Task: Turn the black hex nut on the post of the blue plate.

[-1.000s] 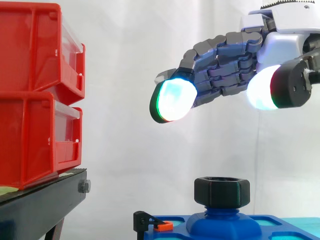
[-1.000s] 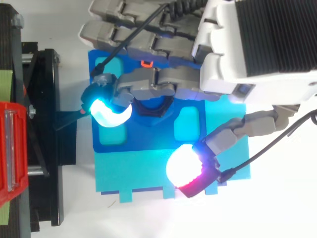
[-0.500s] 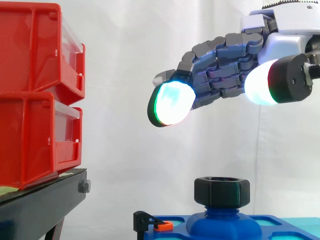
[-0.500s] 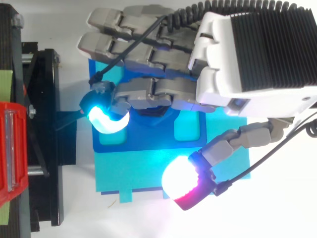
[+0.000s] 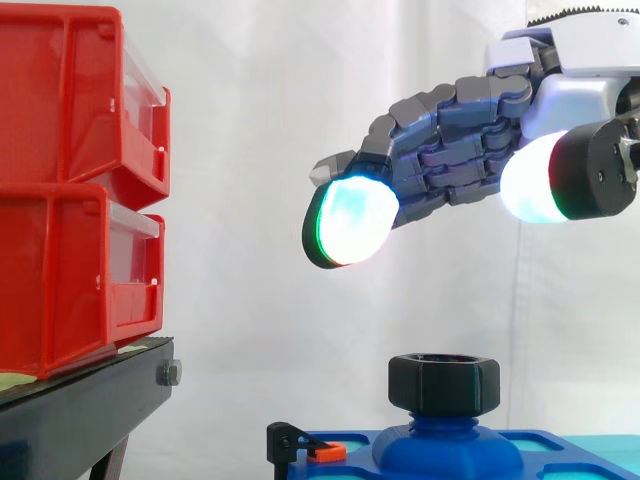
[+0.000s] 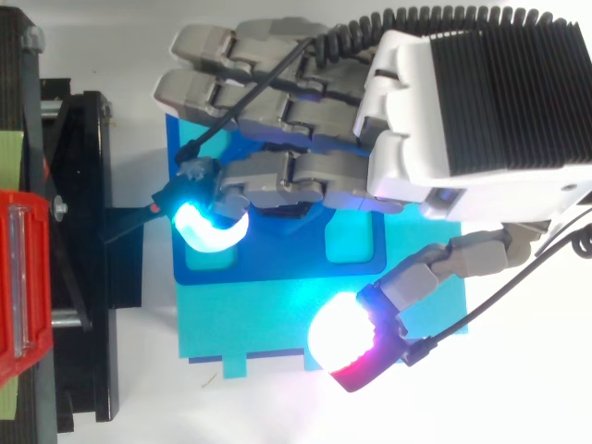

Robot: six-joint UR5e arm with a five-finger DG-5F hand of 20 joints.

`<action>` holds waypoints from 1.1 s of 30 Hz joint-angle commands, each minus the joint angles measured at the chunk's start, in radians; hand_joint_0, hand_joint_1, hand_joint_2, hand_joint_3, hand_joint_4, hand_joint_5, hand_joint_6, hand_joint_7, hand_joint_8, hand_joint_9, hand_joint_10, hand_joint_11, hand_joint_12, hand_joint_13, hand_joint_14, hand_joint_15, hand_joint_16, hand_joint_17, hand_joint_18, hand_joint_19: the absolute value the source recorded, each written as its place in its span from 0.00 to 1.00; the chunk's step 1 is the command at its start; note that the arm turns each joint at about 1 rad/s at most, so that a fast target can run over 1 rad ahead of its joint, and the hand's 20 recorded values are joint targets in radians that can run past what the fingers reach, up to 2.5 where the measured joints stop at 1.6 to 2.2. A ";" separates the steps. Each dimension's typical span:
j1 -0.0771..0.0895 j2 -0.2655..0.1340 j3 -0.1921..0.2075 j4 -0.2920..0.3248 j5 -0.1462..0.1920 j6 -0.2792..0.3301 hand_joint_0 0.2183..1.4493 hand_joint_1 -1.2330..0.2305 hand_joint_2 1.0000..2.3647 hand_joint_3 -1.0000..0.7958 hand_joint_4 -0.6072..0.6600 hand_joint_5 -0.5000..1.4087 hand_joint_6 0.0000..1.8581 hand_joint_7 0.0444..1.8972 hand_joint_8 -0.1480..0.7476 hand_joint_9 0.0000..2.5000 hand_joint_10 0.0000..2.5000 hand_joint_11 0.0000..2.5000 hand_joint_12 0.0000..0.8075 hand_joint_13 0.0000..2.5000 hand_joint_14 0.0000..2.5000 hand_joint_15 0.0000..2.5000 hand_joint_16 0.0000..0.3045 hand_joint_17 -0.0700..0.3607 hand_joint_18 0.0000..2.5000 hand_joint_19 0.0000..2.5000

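The hand (image 5: 455,150) fills the upper right of the side view, palm down, hanging well above the work. It holds and touches nothing. Its fingers reach toward the left in a loose, gentle curve, with a glowing fingertip (image 5: 350,222) at their lower left end. The thumb (image 6: 356,338) is spread wide apart from them, toward the bottom of the top view. Two stacked red bins (image 5: 70,190) stand at the left edge on a black stand (image 5: 80,410). The blue plate (image 5: 560,448) lies along the bottom edge. The black hex nut (image 5: 444,383) sits on its post (image 5: 447,448) at lower centre, directly beneath the fingers. A small orange clip (image 5: 328,452) lies just left of the post.
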 commanded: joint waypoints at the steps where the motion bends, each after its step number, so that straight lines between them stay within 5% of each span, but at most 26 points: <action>1: 0.000 -0.001 0.000 -0.002 0.003 -0.010 0.15 0.43 0.00 0.28 0.66 0.12 0.27 0.41 0.47 0.00 0.00 0.00 0.50 0.00 0.00 0.00 0.19 0.47 0.00 0.10; 9: 0.002 -0.001 -0.011 -0.001 -0.002 -0.010 0.15 0.43 0.00 0.28 0.66 0.12 0.27 0.41 0.46 0.00 0.00 0.00 0.51 0.00 0.00 0.00 0.20 0.47 0.00 0.10; 14: -0.005 -0.063 -0.006 0.012 -0.004 0.028 0.15 0.43 0.00 0.28 0.66 0.12 0.27 0.41 0.46 0.00 0.00 0.00 0.51 0.00 0.00 0.00 0.20 0.48 0.00 0.10; 33: -0.023 -0.064 -0.006 0.019 -0.016 0.037 0.15 0.49 0.00 0.28 0.72 0.14 0.27 0.47 0.47 0.00 0.00 0.00 0.51 0.00 0.00 0.00 0.20 0.48 0.00 0.10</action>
